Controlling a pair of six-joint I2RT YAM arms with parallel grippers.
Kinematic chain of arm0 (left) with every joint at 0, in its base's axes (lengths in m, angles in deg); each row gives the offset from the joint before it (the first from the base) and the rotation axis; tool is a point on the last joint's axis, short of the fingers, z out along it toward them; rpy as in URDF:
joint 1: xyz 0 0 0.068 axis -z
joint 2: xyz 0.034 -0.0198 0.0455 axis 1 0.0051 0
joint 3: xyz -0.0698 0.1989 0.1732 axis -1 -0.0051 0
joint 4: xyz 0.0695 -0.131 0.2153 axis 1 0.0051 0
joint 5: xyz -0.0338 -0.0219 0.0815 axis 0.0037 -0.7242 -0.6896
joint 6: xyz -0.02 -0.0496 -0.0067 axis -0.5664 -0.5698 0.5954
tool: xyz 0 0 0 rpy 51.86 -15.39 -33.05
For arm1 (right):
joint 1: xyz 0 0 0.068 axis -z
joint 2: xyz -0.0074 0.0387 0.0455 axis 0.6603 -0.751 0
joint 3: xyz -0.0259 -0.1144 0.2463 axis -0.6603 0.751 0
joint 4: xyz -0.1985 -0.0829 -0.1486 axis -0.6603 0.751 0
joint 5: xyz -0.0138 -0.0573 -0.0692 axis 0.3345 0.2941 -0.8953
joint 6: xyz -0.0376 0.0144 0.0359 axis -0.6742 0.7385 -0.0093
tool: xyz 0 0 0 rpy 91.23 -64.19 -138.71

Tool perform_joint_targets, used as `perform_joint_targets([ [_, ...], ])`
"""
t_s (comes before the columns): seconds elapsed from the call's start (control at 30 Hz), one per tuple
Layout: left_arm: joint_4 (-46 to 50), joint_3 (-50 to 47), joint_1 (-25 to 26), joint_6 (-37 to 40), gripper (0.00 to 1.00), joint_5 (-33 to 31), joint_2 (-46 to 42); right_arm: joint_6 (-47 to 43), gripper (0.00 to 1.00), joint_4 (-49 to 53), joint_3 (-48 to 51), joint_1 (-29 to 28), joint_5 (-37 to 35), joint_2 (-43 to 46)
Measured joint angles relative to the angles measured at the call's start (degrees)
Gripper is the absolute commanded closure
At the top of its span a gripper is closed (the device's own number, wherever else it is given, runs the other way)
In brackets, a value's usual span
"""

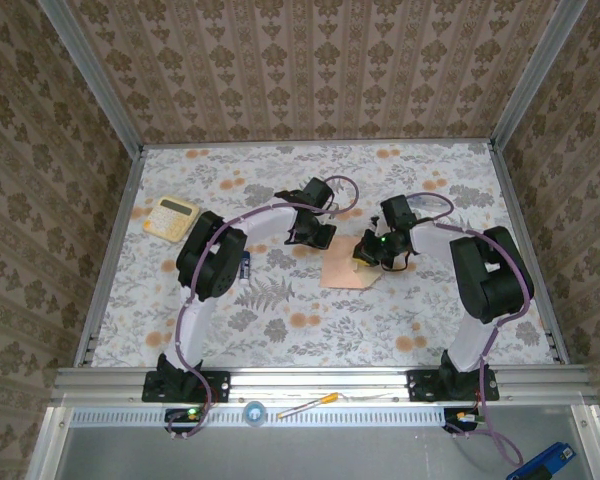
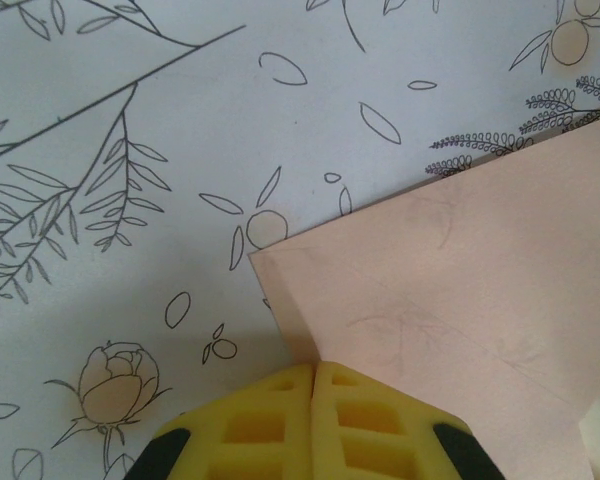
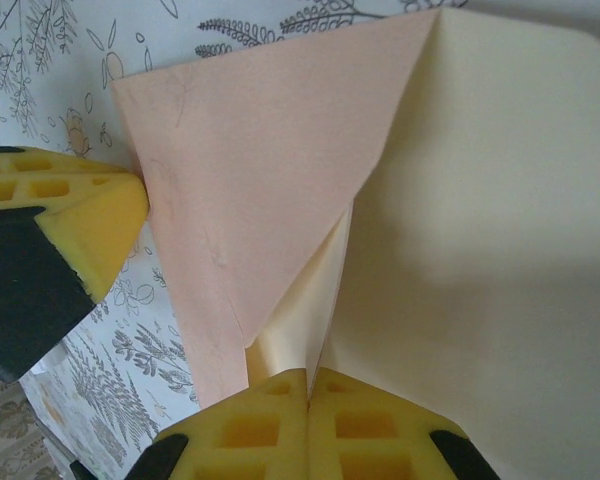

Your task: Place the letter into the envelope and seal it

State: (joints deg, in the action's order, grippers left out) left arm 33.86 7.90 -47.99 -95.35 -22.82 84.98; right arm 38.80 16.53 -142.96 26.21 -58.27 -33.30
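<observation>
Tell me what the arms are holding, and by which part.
Both are shut on the envelope: the left gripper pinches its pink edge near a corner, the right gripper pinches where pink and cream layers meet.

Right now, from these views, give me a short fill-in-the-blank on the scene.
1. The left gripper is ___ on the edge of the pink paper.
2. The right gripper has ___ fingers.
3. The calculator lies on the table's ___ side.
Missing words: closed; yellow; left.
</observation>
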Motion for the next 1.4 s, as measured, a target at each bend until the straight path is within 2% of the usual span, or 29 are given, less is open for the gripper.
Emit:
perform_joint_targets([
  [0.17, 0.02, 0.0, 0.0, -0.02, 1.0, 0.0, 0.0, -0.11, 1.0, -0.46, 0.04, -0.28, -0.04, -0.72],
  [0.37, 0.07, 0.0, 0.0, 0.0, 1.0, 0.0, 0.0, -1.05, 0.88, 1.18, 0.02, 0.02, -0.76, -0.59],
  [0.7, 0.11, 0.0, 0.02, 0.0, 1.0, 0.0, 0.0, -2.38, 0.76, 5.86, 0.02, 2.75, -3.58, 2.43],
  [1.4, 0.24, 0.11, 0.22, 0.0, 1.0, -0.42, 0.0, -1.7, 0.78, 5.33, 0.02, 1.68, -3.32, 1.03],
])
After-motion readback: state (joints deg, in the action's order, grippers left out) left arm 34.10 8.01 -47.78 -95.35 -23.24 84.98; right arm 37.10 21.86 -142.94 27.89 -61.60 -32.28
